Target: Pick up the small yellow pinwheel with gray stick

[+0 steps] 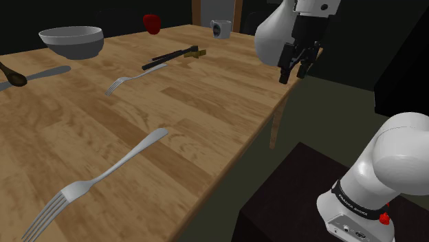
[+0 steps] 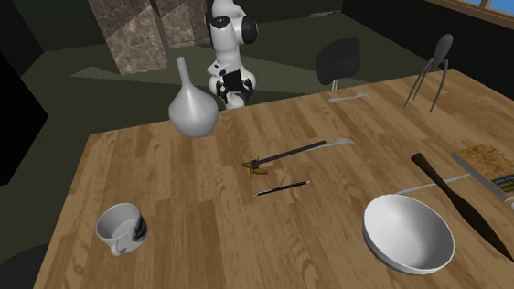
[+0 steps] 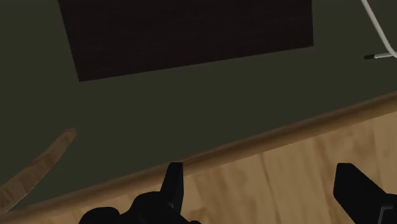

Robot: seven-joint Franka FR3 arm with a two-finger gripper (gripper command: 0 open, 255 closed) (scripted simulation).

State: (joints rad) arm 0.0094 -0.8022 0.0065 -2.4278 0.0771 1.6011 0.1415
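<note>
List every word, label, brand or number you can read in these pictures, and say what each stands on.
None reads clearly.
White lettering on the black band around the arm's lower joint: too small to read.
Book cover: marks too blurred to read.
Mug: dark pattern, no legible letters.

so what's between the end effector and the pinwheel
The large white vase stands between the end effector and the pinwheel, seen in the shoulder view.

Shoulder camera looks over the table (image 1: 206, 117) from behind the gripper (image 1: 293, 76). The second faces both from across; the wrist camera looks down closely at the table's edge.
</note>
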